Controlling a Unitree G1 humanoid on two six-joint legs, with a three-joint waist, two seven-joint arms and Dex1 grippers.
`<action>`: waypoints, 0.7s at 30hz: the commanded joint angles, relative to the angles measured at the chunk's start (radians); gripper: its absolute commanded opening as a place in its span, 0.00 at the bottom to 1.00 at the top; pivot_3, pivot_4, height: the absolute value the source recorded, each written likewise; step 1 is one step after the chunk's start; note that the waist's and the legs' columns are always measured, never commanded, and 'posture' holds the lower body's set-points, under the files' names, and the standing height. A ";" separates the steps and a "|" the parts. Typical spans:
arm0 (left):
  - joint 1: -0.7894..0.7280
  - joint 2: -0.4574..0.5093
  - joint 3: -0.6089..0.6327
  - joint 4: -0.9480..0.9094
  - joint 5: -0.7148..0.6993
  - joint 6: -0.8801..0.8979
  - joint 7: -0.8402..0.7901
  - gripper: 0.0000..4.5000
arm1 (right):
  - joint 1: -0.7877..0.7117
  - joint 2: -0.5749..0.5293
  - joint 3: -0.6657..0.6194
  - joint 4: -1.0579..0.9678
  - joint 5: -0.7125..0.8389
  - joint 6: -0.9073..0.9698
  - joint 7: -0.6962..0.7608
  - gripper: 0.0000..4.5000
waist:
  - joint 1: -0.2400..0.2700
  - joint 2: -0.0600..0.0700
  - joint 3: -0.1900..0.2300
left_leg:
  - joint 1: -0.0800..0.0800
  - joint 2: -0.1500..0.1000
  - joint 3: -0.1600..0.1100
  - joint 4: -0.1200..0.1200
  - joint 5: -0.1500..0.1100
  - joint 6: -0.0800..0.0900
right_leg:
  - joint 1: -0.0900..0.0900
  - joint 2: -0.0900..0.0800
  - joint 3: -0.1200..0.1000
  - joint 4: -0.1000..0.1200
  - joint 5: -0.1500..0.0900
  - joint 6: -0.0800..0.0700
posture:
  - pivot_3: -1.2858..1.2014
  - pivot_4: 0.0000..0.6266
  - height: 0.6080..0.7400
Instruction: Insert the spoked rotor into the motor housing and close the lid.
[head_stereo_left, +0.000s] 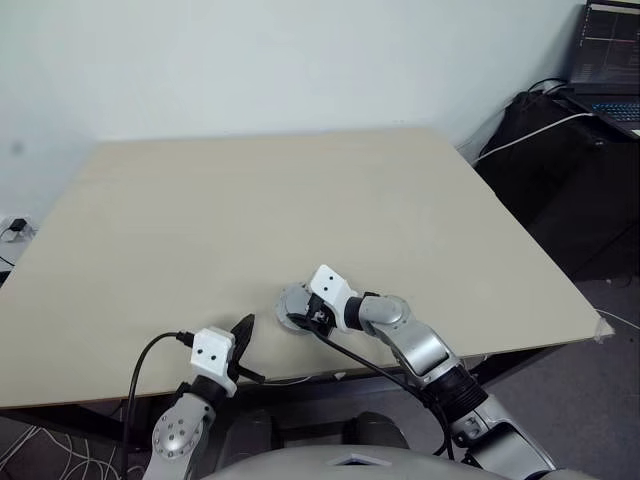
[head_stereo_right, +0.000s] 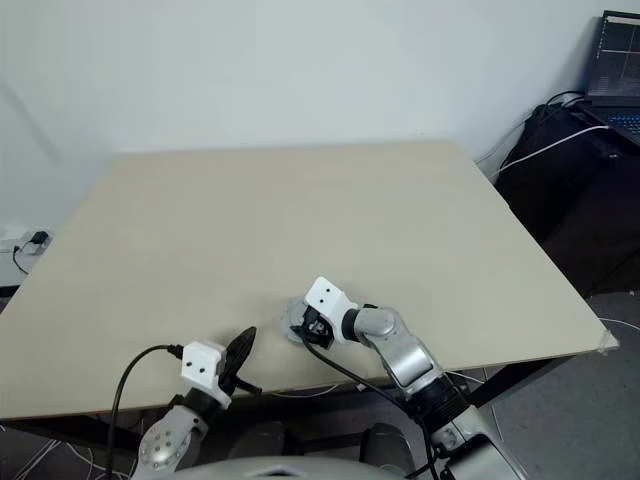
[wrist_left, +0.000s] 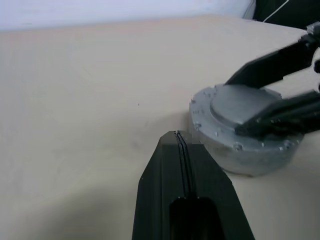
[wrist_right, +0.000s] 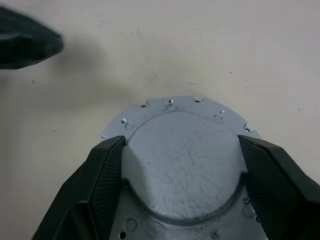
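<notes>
pale, matte beige tabletop (head_stereo_left: 300, 210) stretches back to a plain white wall, with dark bags, a white cable and a laptop screen (head_stereo_left: 607, 45) crowded at the room's right edge. near the table's front edge sits a squat round silver-grey metal assembly (wrist_left: 235, 132), its surface dull and finely scratched; a raised, smooth circular lid (wrist_right: 182, 160) tops a wider flange dotted with small screw holes and notched along its rim. whether the motor housing lies beneath that cover cannot be told from these views. the right gripper (wrist_right: 182, 175) reaches in from the right, its silver forearm bent across the table edge and the white wrist block angled downward and toward the left; its two black, dimple-textured fingers (wrist_right: 107, 170) stand spread wide, flanking the raised disc on either side and touching its curved edge. the left gripper (wrist_left: 181, 150) rests low just beside the assembly, on its left, pointing nearly level and forward, its smooth black fingers pressed flat together with a thin seam between them and nothing held. a black cable loops from its white wrist mount (head_stereo_left: 213, 352) past the table's front edge.
</notes>
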 joint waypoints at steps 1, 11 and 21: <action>-0.069 0.000 0.006 -0.052 -0.034 0.115 -0.008 0.00 | 0.001 -0.013 0.001 0.022 -0.027 0.027 -0.011 0.71 | -0.001 0.000 0.000 | 0.000 0.000 0.000 0.000 0.000 0.000 | 0.000 0.000 0.000 0.000 0.000 0.000 | 0.52 0.00 1.00; -0.282 0.031 0.060 -0.080 -0.277 0.494 -0.122 0.00 | 0.006 -0.008 -0.003 0.011 -0.025 0.031 -0.020 0.71 | -0.001 -0.001 -0.002 | 0.001 0.000 0.000 0.001 0.000 0.000 | 0.002 0.003 0.001 0.000 0.001 0.001 | 0.52 0.00 1.00; -0.411 0.097 0.051 -0.039 -0.329 0.790 -0.179 0.00 | 0.015 -0.005 -0.009 -0.007 -0.019 0.041 -0.032 0.71 | -0.001 -0.002 -0.003 | 0.002 0.000 -0.001 0.002 0.001 -0.001 | 0.003 0.005 0.003 0.000 0.001 0.001 | 0.52 0.00 1.00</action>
